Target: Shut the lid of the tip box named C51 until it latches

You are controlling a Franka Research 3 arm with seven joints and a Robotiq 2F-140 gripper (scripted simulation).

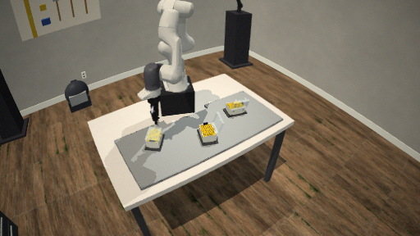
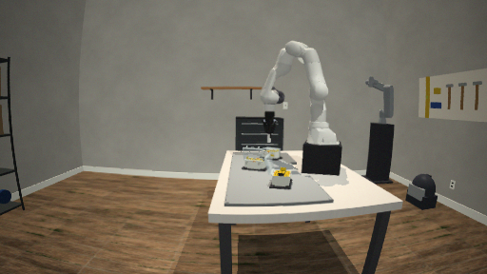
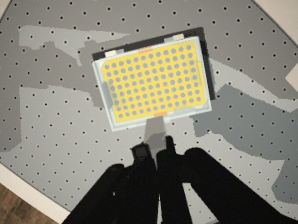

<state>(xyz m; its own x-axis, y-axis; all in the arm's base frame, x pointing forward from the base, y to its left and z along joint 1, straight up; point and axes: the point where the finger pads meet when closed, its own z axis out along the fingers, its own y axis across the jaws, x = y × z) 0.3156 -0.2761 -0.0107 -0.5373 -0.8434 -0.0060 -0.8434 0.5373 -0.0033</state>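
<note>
The gripper (image 3: 154, 151), fingers slightly apart (a grey piece between them), hangs above a tip box (image 3: 154, 83) of yellow tips on the worktop's (image 1: 107, 123) grey mat (image 1: 180, 153); its ID sticker is unreadable.

The top camera is looking down from high at an angle, taking in the whole white table (image 1: 111, 123) and the surrounding floor. The exterior camera is standing far off at table height, facing its short end. The wrist camera is pointing straight down, close above the grey mat (image 3: 53, 63), which all three views are sharing.
</note>
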